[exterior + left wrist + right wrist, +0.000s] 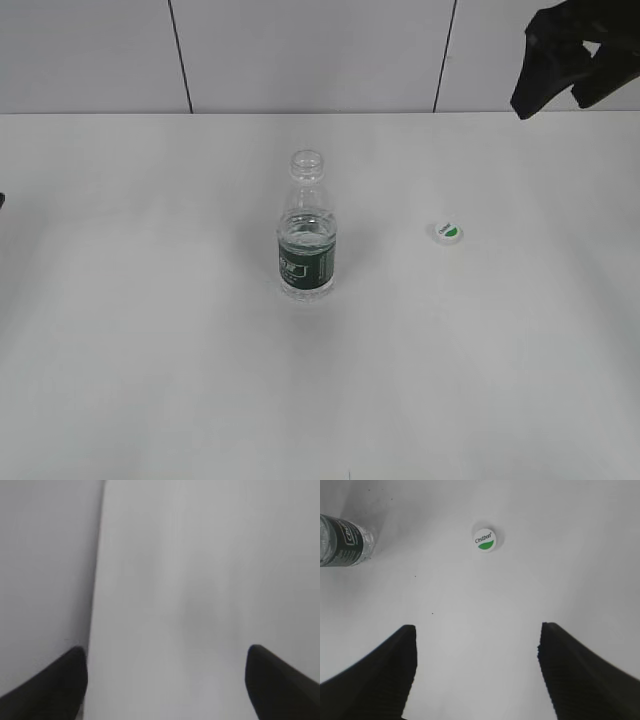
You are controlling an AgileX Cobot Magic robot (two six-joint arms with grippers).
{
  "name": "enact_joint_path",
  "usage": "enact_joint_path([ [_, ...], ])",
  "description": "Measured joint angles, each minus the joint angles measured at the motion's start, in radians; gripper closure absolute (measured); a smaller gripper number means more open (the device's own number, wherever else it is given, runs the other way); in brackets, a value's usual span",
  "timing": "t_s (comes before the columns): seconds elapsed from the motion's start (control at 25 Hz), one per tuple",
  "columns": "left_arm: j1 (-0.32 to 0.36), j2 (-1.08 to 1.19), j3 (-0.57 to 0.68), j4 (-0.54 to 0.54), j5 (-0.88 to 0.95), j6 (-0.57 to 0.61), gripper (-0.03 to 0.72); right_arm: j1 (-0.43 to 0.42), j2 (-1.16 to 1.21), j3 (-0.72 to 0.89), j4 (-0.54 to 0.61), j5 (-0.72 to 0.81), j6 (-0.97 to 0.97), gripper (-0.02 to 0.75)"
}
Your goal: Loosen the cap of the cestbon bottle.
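Note:
The cestbon bottle [306,228] stands upright in the middle of the white table, its threaded neck bare and uncapped. Its green label band also shows at the left edge of the right wrist view [345,541]. The cap [447,232] lies on the table to the right of the bottle, top side up, with its green mark showing; it also shows in the right wrist view [485,540]. My right gripper [560,65] is open and empty, raised at the back right, well above and behind the cap; its fingers frame bare table [476,630]. My left gripper [165,652] is open and empty over bare table.
The white table [150,350] ends at a grey panelled wall [300,50] at the back. A table edge runs down the left part of the left wrist view [97,580].

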Motion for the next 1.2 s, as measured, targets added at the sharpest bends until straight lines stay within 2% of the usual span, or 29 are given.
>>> enact_joint_path([
  [0.04, 0.000, -0.003, 0.000, -0.119, 0.021, 0.123, 0.105, 0.000, -0.009, 0.000, -0.006, 0.001, 0.001, 0.160],
  [0.12, 0.000, -0.010, 0.000, -0.310, 0.063, 0.289, 0.105, 0.000, -0.023, 0.000, -0.020, 0.001, 0.001, 0.160],
  [0.2, 0.000, -0.026, 0.000, -0.475, 0.105, 0.490, 0.105, 0.000, -0.031, 0.000, -0.033, 0.001, 0.006, 0.160],
  [0.28, 0.000, -0.048, 0.000, -0.600, 0.134, 0.608, 0.106, 0.000, -0.031, 0.000, -0.056, 0.001, 0.013, 0.160],
  [0.4, 0.000, -0.093, 0.000, -0.716, 0.191, 0.753, 0.106, -0.006, -0.031, 0.000, -0.105, 0.002, 0.024, 0.160],
  [0.52, 0.000, -0.142, 0.000, -0.797, 0.231, 0.831, 0.106, -0.025, -0.031, 0.000, -0.122, 0.002, 0.043, 0.160],
  [0.64, 0.006, -0.180, -0.021, -0.853, 0.289, 0.856, 0.106, -0.052, -0.031, 0.000, -0.127, 0.002, 0.048, 0.160],
  [0.84, 0.081, -0.202, -0.091, -1.008, 0.459, 0.899, 0.106, -0.076, -0.033, 0.000, -0.139, 0.002, 0.052, 0.160],
  [1.0, 0.130, -0.242, -0.092, -1.045, 0.530, 0.902, 0.106, -0.078, -0.064, 0.017, -0.139, 0.002, 0.056, 0.160],
  [1.2, 0.138, -0.352, -0.078, -1.083, 0.554, 0.903, 0.106, -0.079, -0.156, 0.109, -0.139, 0.002, 0.072, 0.160],
])
